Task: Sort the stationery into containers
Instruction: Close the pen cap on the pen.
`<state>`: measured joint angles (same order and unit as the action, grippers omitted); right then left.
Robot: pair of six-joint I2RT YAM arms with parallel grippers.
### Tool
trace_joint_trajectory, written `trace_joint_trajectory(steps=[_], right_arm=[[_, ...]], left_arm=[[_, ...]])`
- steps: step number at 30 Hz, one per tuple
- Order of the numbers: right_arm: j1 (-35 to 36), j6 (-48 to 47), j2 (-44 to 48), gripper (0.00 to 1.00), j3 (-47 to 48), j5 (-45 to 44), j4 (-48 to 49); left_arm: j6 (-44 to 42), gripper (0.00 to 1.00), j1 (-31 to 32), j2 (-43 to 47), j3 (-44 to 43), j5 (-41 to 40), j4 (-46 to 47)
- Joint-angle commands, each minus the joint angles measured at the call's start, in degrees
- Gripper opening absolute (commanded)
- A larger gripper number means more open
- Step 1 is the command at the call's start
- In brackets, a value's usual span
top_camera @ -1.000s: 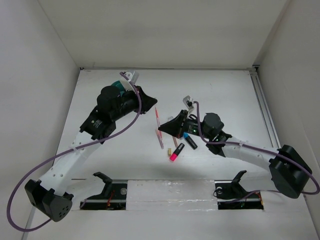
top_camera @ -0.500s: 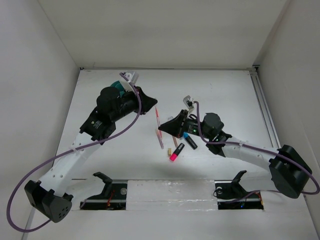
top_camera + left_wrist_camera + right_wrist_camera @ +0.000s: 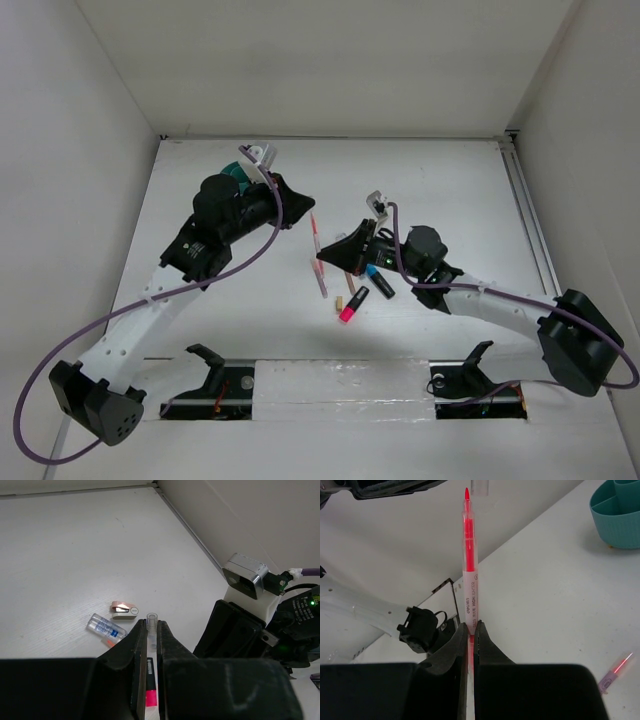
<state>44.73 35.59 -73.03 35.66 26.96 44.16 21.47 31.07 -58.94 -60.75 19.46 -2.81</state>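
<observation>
My right gripper [image 3: 471, 626] is shut on a thin salmon-pink pen [image 3: 469, 580], uncapped, its tip pointing at the left gripper; the pen also shows in the top view [image 3: 314, 234]. My left gripper [image 3: 152, 625] is shut on the pen's clear cap [image 3: 151, 617], which sits just off the pen tip in the right wrist view [image 3: 479, 486]. The teal tub [image 3: 617, 510] stands at the back left, mostly hidden under the left arm in the top view [image 3: 235, 172]. A second pink pen [image 3: 321, 280], a black highlighter with pink cap [image 3: 352, 305] and a blue-black marker [image 3: 380, 282] lie on the table.
A clear-blue tube [image 3: 105, 627] and a small beige eraser [image 3: 124, 609] lie on the table below the left gripper. A tiny tan piece [image 3: 340, 302] lies by the highlighter. White walls enclose the table on three sides.
</observation>
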Motion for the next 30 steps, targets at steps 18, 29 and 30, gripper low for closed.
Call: trace_joint_trajectory(steps=[18,29,30], right_arm=[[0.53,0.62,-2.11,0.00,0.64,1.87,6.73],[0.53,-1.58,0.17,0.00,1.16,-0.42,3.91],[0.53,-1.58,0.17,0.00,1.17,-0.42,3.91]], left_arm=[[-0.73,0.00,0.13,2.60,0.11,-0.83,2.11],[-0.73,0.00,0.13,2.60,0.11,-0.84,2.11],[-0.73,0.00,0.13,2.60,0.11,-0.83,2.11]])
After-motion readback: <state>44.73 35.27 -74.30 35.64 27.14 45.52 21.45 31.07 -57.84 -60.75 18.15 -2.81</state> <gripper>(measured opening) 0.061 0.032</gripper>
